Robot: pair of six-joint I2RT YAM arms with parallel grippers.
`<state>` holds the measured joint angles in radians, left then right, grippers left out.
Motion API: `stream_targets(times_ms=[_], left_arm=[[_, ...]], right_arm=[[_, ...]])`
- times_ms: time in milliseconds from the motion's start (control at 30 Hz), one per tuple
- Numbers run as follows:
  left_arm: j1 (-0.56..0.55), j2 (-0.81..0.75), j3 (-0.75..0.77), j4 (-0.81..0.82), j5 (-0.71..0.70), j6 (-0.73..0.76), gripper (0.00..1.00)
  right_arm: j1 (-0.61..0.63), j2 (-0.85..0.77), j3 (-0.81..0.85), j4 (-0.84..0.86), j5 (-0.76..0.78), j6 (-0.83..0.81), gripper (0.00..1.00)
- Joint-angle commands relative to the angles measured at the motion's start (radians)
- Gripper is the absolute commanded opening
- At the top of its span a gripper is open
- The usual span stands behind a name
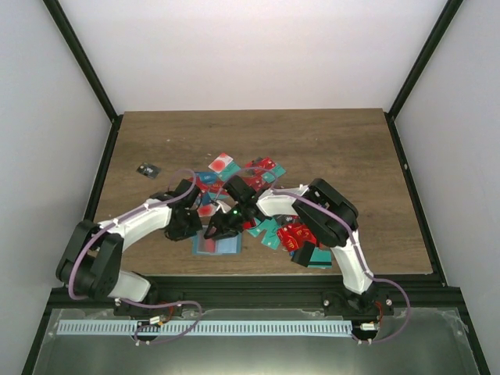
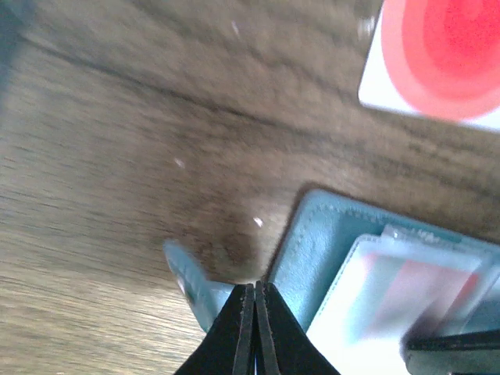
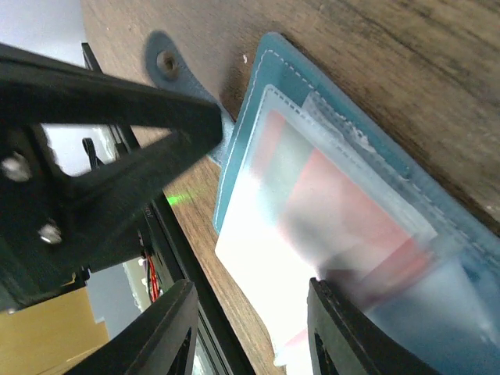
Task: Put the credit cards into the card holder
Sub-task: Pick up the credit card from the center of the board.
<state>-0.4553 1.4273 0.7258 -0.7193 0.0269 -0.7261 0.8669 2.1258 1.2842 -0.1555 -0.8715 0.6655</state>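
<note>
Credit card (image 3: 258,234), white-red thin plastic, between jaws of right gripper (image 3: 250,301), part-spread, grip unclear; partly inside clear pocket (image 3: 351,195) of open teal-blue bifold card holder (image 2: 312,234). Left gripper (image 2: 255,293) closed, tip beside holder's snap strap (image 3: 166,61), moving above wooden table (image 2: 141,117).

Open and flat on the wooden table, the teal-blue card holder (image 1: 217,245) shows a red-and-white card (image 3: 328,205) through its clear inner pocket. The other credit cards (image 1: 268,166), mostly red with some teal, lie scattered beyond the holder and to its right. A white card with a red blot (image 2: 437,55) lies near its far corner.
</note>
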Motion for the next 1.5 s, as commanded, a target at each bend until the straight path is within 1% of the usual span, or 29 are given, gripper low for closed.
stream_targets(times_ms=[0,167,267,367,467,533,633,800,933,1067,1167,1300,1467], left_arm=[[0.02,-0.071,0.071,-0.048,-0.126,-0.06,0.04],[0.02,-0.189,0.129,-0.107,-0.126,-0.067,0.05],[0.021,-0.266,0.134,-0.105,-0.089,-0.055,0.09],[0.02,-0.337,0.133,-0.09,-0.048,-0.03,0.16],[0.021,-0.374,0.133,-0.076,-0.011,-0.005,0.2],[0.02,-0.385,0.133,-0.057,0.024,0.012,0.2],[0.018,-0.379,0.132,-0.002,0.116,0.05,0.22],[-0.004,-0.307,0.141,0.097,0.256,0.091,0.22],[-0.041,-0.203,0.165,0.145,0.297,0.114,0.22],[-0.076,-0.096,0.203,0.176,0.316,0.124,0.22],[-0.107,-0.004,0.235,0.199,0.33,0.122,0.21],[-0.124,0.113,0.297,0.208,0.315,0.118,0.21],[-0.123,0.277,0.467,0.135,0.267,0.166,0.22]], right_arm=[[-0.015,0.04,0.039,-0.083,-0.004,-0.057,0.41],[-0.02,0.03,0.094,-0.118,-0.042,-0.091,0.42],[-0.022,0.0,0.13,-0.127,-0.062,-0.099,0.43],[-0.027,-0.045,0.156,-0.143,-0.061,-0.102,0.43],[-0.039,-0.108,0.162,-0.172,-0.025,-0.105,0.43],[-0.057,-0.157,0.151,-0.21,0.027,-0.108,0.43],[-0.097,-0.242,0.091,-0.255,0.12,-0.103,0.43],[-0.194,-0.403,-0.114,-0.26,0.219,-0.061,0.44],[-0.266,-0.495,-0.248,-0.259,0.278,-0.033,0.46],[-0.343,-0.535,-0.324,-0.249,0.276,-0.037,0.5],[-0.385,-0.531,-0.325,-0.235,0.264,-0.059,0.55],[-0.411,-0.487,-0.279,-0.236,0.252,-0.078,0.58],[-0.44,-0.421,-0.203,-0.22,0.242,-0.046,0.58]])
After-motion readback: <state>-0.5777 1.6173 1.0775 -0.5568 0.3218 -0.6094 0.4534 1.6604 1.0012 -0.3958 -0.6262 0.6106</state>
